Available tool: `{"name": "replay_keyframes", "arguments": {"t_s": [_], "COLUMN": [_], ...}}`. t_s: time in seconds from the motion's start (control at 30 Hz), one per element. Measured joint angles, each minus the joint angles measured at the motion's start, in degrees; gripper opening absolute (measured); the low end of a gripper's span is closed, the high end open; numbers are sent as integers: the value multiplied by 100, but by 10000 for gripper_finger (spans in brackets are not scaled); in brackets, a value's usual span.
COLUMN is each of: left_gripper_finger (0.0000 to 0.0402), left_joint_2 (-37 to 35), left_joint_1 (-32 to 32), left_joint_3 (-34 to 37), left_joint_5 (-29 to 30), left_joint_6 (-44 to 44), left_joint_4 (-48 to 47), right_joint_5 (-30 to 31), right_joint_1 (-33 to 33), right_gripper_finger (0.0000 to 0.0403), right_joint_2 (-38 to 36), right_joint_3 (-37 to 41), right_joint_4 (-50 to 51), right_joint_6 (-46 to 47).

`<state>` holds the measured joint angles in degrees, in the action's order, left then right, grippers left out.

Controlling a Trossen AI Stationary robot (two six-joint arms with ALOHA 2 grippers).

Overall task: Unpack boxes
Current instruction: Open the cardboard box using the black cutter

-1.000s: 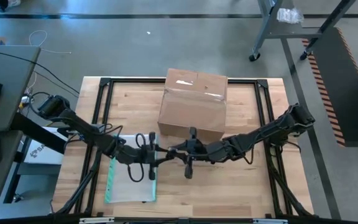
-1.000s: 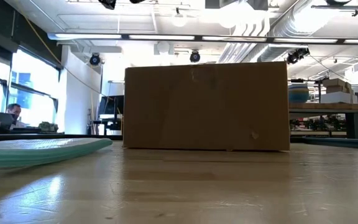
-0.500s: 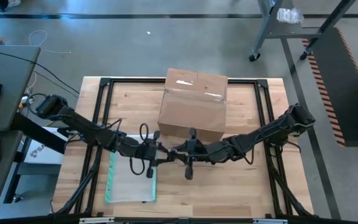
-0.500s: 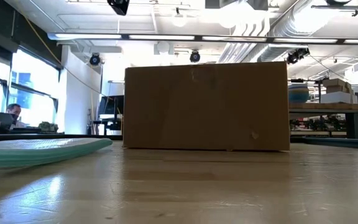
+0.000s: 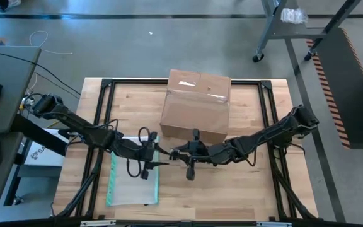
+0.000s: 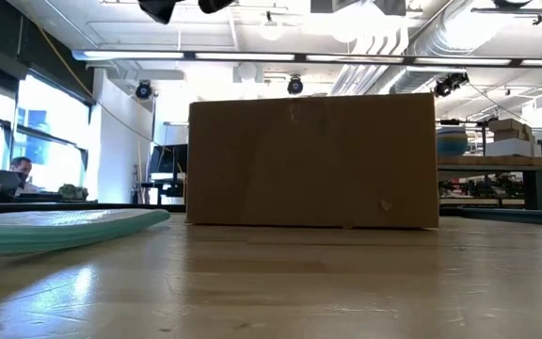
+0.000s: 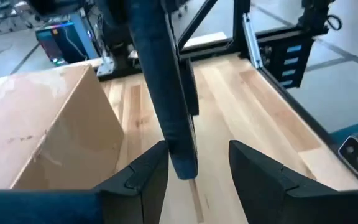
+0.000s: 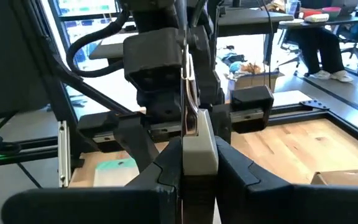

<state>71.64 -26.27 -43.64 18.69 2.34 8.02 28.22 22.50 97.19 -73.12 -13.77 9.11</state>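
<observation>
The brown cardboard box (image 5: 196, 107) rests on its bottom at the middle of the table's far half, flaps closed and clear tape on top; the low view shows its near wall (image 6: 312, 160). In front of it my two grippers meet tip to tip above the table. My right gripper (image 8: 197, 149) is shut on a grey tool (image 8: 199, 134) with a thin metal strip (image 8: 186, 74). My left gripper (image 7: 197, 158) is open, its fingers on either side of a dark bar (image 7: 169, 106) that reaches in from my right gripper's side. My right gripper pinches the grey tool's body (image 8: 199, 155) between its two fingers. The fingers come nearly level from the table's right side. The tool is lifted clear of the table, its thin metal strip (image 8: 187, 93) pointing on toward my left gripper.
A flat clear pouch (image 5: 133, 186) with a teal edge lies on the table's near left, under my left arm; the low view shows it at the left (image 6: 64, 226). Black frame rails (image 5: 266, 113) run along the table's sides. Bare wood lies near and to the right.
My left arm has drawn back a little toward the table's left edge and its wrist has turned. My right gripper and the tool have kept still, and the box has not moved.
</observation>
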Motion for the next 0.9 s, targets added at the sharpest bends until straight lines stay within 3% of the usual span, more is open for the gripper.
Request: {"name": "replay_keyframes", "arguments": {"t_s": [0.2, 0.53, 0.8, 0.9], "left_gripper_finger": [151, 147, 69, 68], "left_joint_2": [180, 611, 629, 629], "left_joint_1": [17, 352, 465, 465], "left_joint_3": [0, 2, 2, 2], "left_joint_5": [235, -323, -512, -511], "left_joint_6": [340, 132, -174, -237], "left_joint_4": [755, 1999, 2059, 2049], "right_joint_5": [1, 1, 0, -8], "right_joint_1": [0, 2, 4, 6], "right_gripper_finger": [43, 43, 43, 46], "right_joint_2": [-2, -4, -7, -7], "right_joint_3": [0, 0, 0, 0], "right_joint_4": [19, 36, 89, 99], "right_joint_6": [-11, -11, -92, -90]}}
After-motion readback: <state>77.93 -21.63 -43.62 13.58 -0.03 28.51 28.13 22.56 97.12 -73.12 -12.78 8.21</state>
